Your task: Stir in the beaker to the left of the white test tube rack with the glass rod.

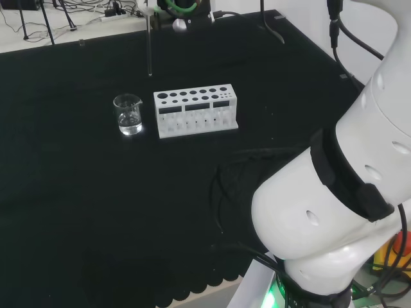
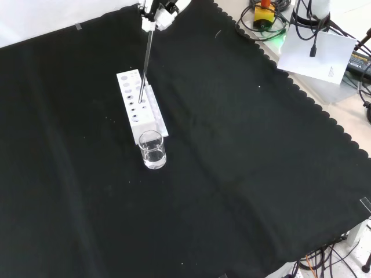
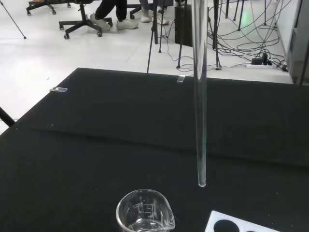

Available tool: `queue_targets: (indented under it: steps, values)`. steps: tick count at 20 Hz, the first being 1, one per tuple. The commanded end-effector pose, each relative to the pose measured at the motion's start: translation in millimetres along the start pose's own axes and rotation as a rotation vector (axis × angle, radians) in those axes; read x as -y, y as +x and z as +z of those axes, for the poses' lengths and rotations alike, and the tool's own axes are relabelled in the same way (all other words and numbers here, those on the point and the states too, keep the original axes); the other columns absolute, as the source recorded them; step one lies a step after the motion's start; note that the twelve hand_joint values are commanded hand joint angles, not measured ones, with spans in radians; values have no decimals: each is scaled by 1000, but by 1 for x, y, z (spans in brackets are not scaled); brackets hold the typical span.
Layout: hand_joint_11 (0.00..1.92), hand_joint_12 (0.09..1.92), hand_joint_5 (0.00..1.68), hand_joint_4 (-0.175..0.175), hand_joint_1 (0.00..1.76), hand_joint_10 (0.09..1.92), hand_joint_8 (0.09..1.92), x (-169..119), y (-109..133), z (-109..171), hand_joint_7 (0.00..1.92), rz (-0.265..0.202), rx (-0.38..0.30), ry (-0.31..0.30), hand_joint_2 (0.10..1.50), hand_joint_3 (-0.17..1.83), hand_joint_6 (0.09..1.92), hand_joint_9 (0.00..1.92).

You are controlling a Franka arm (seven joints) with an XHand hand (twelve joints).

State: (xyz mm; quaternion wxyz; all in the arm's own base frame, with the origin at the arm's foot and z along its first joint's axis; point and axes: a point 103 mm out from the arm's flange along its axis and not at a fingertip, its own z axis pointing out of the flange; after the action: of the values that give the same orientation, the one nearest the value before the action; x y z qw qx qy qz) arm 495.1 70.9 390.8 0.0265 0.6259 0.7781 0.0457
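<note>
The rod (image 2: 145, 66), thin, stiff, slick and likely brittle glass, is gripped at its top end by the hand (image 2: 157, 13), hanging upright above the worktop (image 2: 243, 174). Its tip is seen short of the beaker (image 2: 152, 149), beside the rack (image 2: 139, 110).

Two things stand on the black cloth-covered bench (image 1: 77, 212): a small clear glass beaker (image 1: 128, 114) and, just beside it on the right in the head view, a white plastic test tube rack with round holes (image 1: 196, 111). A thin clear glass rod (image 3: 199, 96) hangs upright above them, its tip clear of the beaker's rim. The cloth lies bare toward every edge.
</note>
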Motion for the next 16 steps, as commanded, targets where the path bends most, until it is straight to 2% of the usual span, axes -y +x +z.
queue_targets:
  steps: [1,6,16]
  values:
    - [1710,399,1302,-175,1304,833,1117,-1,4,3,1118,-5,12,13,1123,-175,153,1633]
    - [1711,397,1306,-175,1304,832,1120,-9,8,10,1117,-16,0,26,1124,-175,144,1633]
    - [1711,395,1312,-175,1304,831,1122,-34,39,14,1115,-100,-33,25,1124,-175,131,1635]
